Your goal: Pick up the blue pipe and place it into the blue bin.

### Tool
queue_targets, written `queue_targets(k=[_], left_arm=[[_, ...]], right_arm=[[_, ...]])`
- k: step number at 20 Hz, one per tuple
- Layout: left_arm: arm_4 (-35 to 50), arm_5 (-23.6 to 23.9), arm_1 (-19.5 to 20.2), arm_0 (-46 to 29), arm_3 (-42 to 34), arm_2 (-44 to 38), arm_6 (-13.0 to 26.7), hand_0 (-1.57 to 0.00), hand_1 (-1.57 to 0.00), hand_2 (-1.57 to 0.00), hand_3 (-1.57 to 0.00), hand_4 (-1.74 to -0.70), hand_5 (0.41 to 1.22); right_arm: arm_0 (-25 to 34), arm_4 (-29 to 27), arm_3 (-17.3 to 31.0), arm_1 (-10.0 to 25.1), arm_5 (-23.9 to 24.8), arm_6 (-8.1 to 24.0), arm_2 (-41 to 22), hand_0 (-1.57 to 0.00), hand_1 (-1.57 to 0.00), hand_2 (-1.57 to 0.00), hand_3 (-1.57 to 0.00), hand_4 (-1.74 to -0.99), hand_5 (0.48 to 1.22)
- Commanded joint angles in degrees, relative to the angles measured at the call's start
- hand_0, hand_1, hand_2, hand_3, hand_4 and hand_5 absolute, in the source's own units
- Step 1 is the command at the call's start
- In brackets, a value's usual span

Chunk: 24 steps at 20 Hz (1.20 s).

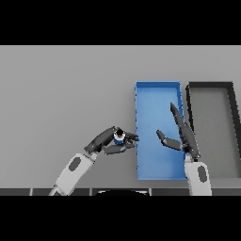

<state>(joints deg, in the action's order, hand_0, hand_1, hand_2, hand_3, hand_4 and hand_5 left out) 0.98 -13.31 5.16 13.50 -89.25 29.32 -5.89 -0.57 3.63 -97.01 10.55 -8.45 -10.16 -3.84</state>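
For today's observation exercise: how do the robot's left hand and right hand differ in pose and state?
The left hand has its fingers curled round the blue pipe; the right hand holds nothing, its fingers straight. The left hand sits over the grey table, just left of the blue bin; the right hand is over the bin's right side. Both are dark, on white and grey arms.

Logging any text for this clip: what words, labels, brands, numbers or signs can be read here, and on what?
None: no readable text anywhere.
Blue pipe, held in the left hand: no marking shows.
Blue bin: plain.
Dark bin: plain.
Table: plain grey.
Right hand, open over the blue bin: no lettering.
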Motion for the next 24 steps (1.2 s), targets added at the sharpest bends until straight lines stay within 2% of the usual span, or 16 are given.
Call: queue_targets(k=[1,5,8,11,13,15,17,18,19,21,23,24], left_arm=[[-0.09,-0.04,-0.21,-0.03,-0.48,-0.02,1.0,-1.57,-1.57,-1.57,-1.57,-1.47,1.221],[-1.2,-0.77,-0.74,-0.5,-0.8,-0.41,1.3,-1.57,-1.57,-1.57,-1.57,-1.47,1.221],[-1.54,-1.56,-0.96,-0.85,-1.09,-1.0,1.71,-1.57,-1.57,-1.57,-1.57,-1.47,1.221],[-2.72,-2.01,-1.31,-0.45,-1.09,-1.53,1.8,-1.57,-1.57,-1.57,-1.57,-1.47,1.221],[-3.2,-2.62,-1.79,-0.85,-0.99,-1.54,1.77,-1.57,-1.57,-1.57,-1.57,-1.47,1.221],[-3.59,-3.16,-2.19,-0.86,-1.28,-1.67,2.74,-1.57,-1.57,-1.57,-1.57,-1.47,1.221],[-4.41,-3.24,-3.21,-0.54,-0.8,-1.78,3.1,-1.57,-1.57,-1.57,-1.57,-1.47,1.221],[-4.24,-3.28,-3.82,0.05,-0.74,-2.29,3.83,-1.57,-1.57,-1.57,-1.57,-1.47,1.221],[-4.11,-3.57,-3.78,0.08,-0.77,-2.85,3.66,-1.57,-1.57,-1.57,-1.57,-1.48,1.221],[-4.65,-4.68,-3.43,-1.13,-0.8,-2.78,2.62,-1.57,-1.57,-1.57,-1.57,-1.47,1.221],[-4.24,-6.02,-3.57,-0.97,-0.54,-3.4,2.1,-1.57,-1.57,-1.57,-1.57,-1.48,1.221],[-3.51,-6.55,-4.06,-0.76,-0.82,-3.78,2.93,-1.57,-1.57,-1.57,-1.57,-1.48,1.221]], right_arm=[[-0.24,-2.08,-2.62,1.17,-2.06,-0.79,0.05,0.0,-0.01,-0.03,0.0,-1.175,0.592],[3.34,-8.73,-9.97,6.82,-8.84,7.0,-0.88,0.0,0.0,-0.01,0.0,-1.171,0.579],[6.17,-10.47,-15.3,9.79,-12.34,12.77,-4.05,0.0,0.0,0.0,0.0,-1.194,0.543],[8.91,-11.44,-17.79,11.81,-15.64,14.58,-6.65,0.0,0.0,0.0,0.0,-1.23,0.531],[11.22,-12.58,-18.36,11.99,-16.86,17.13,-8.26,0.0,0.0,0.0,0.0,-1.256,0.523],[12.9,-13.52,-18.46,11.82,-17.86,19.76,-9.89,0.0,0.0,0.0,0.0,-1.242,0.524],[15.29,-15.4,-17.74,10.06,-17.94,23.37,-11.74,0.0,0.0,0.0,0.0,-1.232,0.525],[16.41,-16.78,-17.76,9.93,-18.87,24.18,-12.38,0.0,0.0,0.0,0.0,-1.227,0.528],[16.93,-15.85,-17.14,9.69,-19.85,24.02,-13.51,0.0,0.0,0.0,0.0,-1.22,0.525],[19.87,-15.47,-15.17,8.37,-20.27,26.16,-14.92,0.0,0.0,0.0,0.0,-1.209,0.517],[21.99,-14.94,-13.17,6.69,-21.28,26.68,-16.6,0.0,0.0,0.0,0.0,-1.195,0.513],[23.07,-15.69,-12.5,6.19,-21.88,27.1,-16.9,0.0,0.0,0.0,0.0,-1.192,0.514]])
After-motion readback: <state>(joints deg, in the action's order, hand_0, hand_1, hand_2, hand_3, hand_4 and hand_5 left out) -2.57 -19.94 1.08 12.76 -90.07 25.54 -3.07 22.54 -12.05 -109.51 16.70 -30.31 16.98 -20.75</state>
